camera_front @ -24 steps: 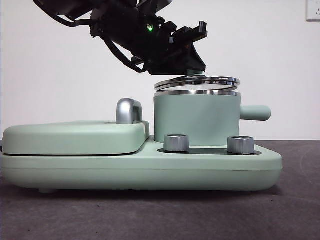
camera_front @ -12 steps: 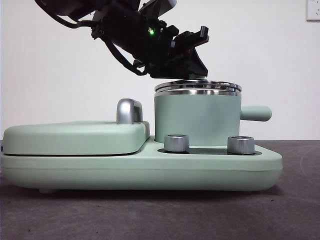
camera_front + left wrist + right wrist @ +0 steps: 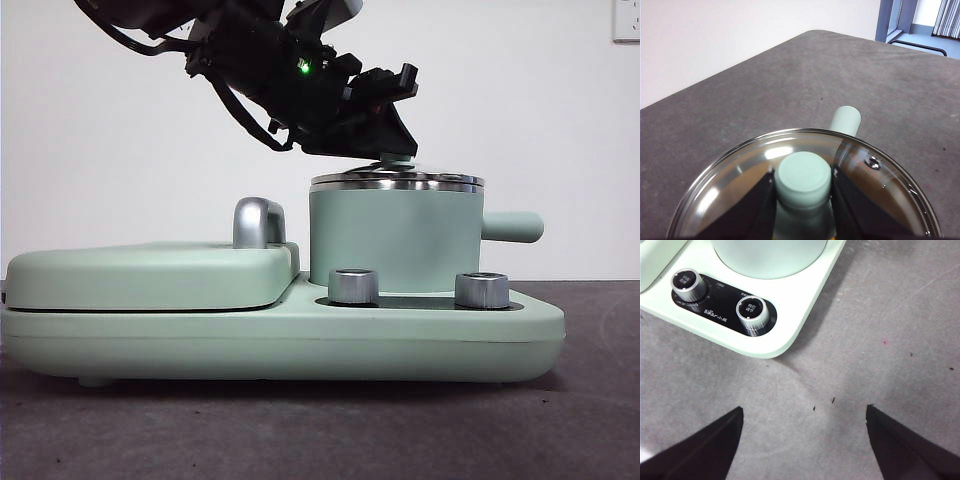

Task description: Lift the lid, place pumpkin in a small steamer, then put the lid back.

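While the lid (image 3: 397, 179) sits flat on the small steamer (image 3: 393, 238) at centre right of the front frame, we have the left gripper (image 3: 803, 192) clamped on its mint-green knob (image 3: 803, 176), a jaw pressed to either side. The main risk, as we judge it, lies in letting go: if the jaws open unevenly or the arm rises at a tilt, the knob could drag and the lid could shift off the steel rim or tip. The glass disc looks clear and glossy, with bright highlights and a small steam vent (image 3: 873, 161) near its edge, and its shiny rim lines up with the pot's band in the front view. We cannot make out the pumpkin through the lid; only a brownish tint shows under the glass. The stubby side handle (image 3: 511, 226) points to the right. Our right gripper (image 3: 802, 425) waits with jaws spread over bare table, near the two control knobs (image 3: 753, 309) on the grill unit (image 3: 150, 275).
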You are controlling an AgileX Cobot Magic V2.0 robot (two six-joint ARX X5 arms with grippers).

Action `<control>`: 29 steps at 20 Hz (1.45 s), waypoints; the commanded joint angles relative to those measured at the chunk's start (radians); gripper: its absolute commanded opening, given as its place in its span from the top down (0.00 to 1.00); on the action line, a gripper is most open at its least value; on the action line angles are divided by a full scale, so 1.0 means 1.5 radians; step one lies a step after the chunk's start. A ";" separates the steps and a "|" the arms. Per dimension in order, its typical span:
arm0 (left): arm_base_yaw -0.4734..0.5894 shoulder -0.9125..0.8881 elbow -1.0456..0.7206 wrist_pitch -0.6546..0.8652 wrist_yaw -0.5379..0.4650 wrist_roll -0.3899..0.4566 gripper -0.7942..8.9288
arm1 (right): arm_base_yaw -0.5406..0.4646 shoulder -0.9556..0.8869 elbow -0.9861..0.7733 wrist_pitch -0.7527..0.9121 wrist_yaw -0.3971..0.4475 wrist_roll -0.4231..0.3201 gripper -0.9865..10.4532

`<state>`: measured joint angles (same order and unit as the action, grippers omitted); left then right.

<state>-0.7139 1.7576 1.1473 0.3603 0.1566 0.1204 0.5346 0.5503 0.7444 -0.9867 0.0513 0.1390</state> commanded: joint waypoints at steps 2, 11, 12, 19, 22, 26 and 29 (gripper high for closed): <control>-0.010 0.023 0.006 -0.017 0.014 0.012 0.91 | 0.003 0.002 0.004 0.004 0.002 0.007 0.58; -0.008 -0.018 0.006 -0.024 0.014 -0.021 0.60 | 0.003 0.002 0.004 0.004 0.002 0.007 0.58; -0.007 -0.033 0.006 -0.034 0.014 -0.024 0.60 | 0.003 0.002 0.004 0.004 0.002 0.007 0.58; 0.024 -0.174 0.006 -0.283 0.014 -0.156 0.60 | 0.003 0.002 0.004 0.005 0.001 0.007 0.58; 0.038 -0.222 0.005 -0.426 0.014 -0.181 0.60 | 0.003 0.003 0.004 0.016 -0.006 0.000 0.58; 0.040 -0.296 -0.045 -0.473 0.013 -0.181 0.60 | 0.004 0.024 0.004 0.071 -0.025 -0.013 0.58; 0.041 -0.364 -0.121 -0.475 0.013 -0.204 0.60 | 0.004 0.065 0.005 0.119 -0.057 -0.013 0.58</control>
<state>-0.6476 1.2068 0.9646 -0.3538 0.1749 -0.1677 0.5346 0.6418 0.7444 -0.8181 -0.0307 0.1276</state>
